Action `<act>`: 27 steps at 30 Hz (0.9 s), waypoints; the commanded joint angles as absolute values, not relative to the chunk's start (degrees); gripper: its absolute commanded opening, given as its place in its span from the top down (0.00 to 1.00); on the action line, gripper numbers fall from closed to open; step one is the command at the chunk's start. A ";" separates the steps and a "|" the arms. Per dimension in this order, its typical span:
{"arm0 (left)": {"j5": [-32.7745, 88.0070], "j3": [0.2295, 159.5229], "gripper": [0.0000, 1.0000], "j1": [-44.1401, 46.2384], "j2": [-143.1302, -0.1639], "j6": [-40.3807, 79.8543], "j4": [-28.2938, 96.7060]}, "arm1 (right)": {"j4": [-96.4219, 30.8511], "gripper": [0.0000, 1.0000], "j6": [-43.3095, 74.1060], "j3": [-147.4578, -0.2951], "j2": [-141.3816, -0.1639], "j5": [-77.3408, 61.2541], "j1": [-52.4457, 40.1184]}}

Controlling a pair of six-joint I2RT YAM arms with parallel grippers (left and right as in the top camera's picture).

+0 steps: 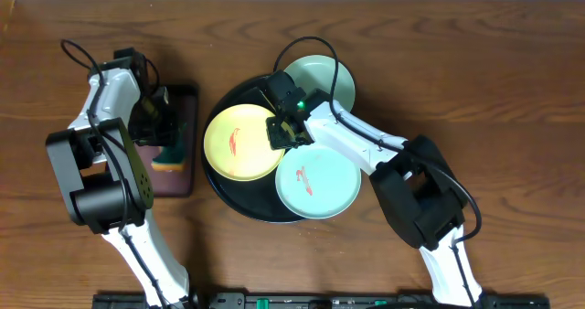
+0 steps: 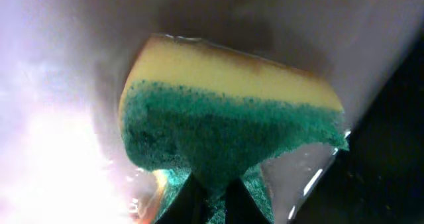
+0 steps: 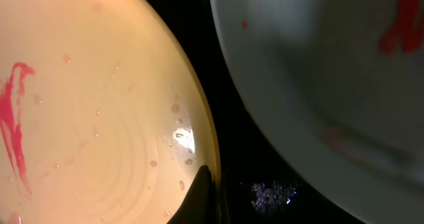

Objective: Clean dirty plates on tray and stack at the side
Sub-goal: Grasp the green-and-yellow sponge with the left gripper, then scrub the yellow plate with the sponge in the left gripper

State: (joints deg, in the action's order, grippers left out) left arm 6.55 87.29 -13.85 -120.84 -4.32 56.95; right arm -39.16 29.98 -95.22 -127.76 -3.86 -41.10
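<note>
Sponge in left jaws — right jaws clamp yellow plate.

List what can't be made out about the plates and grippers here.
- Overhead: the right arm crosses the far blue-green plate, hiding part of its face.
- Right wrist: the right gripper is cut off by the bottom edge; open or shut is unclear.
- Left wrist: glare washes out the surface behind the sponge.

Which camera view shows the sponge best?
The left wrist view: the sponge fills the frame, yellow layer above green scrub layer. The overhead view shows only a small part of it, on the maroon tray. The right wrist view does not show it.
</note>
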 commanded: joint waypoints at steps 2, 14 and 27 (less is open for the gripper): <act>8.19 88.73 0.93 -13.74 -115.77 -4.45 58.04 | -39.83 0.99 29.54 -95.35 -130.02 -2.42 -40.91; 9.47 88.71 0.93 -13.19 -99.72 -2.74 62.37 | -39.83 0.99 29.54 -95.35 -130.02 -4.64 -39.77; 15.75 82.91 0.93 -2.87 -103.31 5.32 54.57 | -40.49 0.99 29.54 -95.35 -130.02 -7.14 -38.61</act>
State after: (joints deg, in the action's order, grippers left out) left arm 14.96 84.68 -4.91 -100.95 0.84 55.94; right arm -39.38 29.95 -95.31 -128.01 -8.47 -38.96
